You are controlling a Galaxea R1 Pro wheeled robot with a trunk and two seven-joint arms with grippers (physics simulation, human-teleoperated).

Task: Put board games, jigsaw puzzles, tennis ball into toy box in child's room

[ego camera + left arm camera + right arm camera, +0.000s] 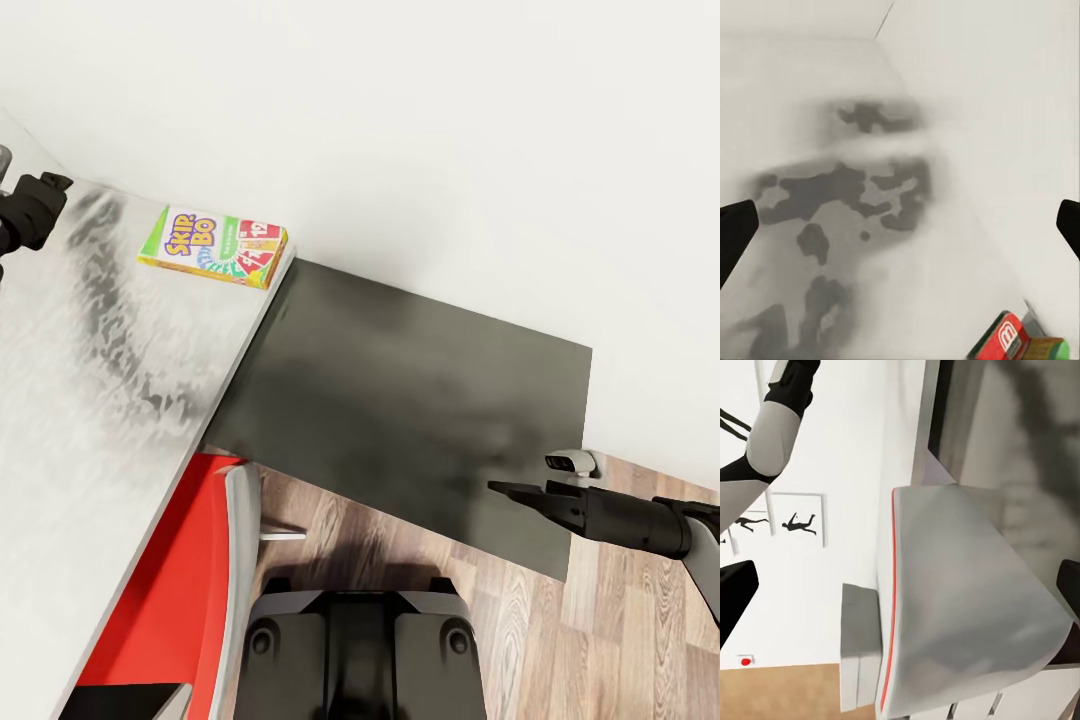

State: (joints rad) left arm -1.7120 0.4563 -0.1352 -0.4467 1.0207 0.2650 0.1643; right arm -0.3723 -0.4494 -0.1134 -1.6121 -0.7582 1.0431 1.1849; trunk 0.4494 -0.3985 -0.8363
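Flatly, glossy rectangular Skip-Bo box [214,246] lies on mottled light-grey table [70,400].

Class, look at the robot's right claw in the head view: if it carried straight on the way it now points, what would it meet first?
The right claw points leftward over the low dark-grey desk top. Continuing straight, it would probably cross above that surface and first reach the red chair or the light-grey desk's edge; height is unclear.
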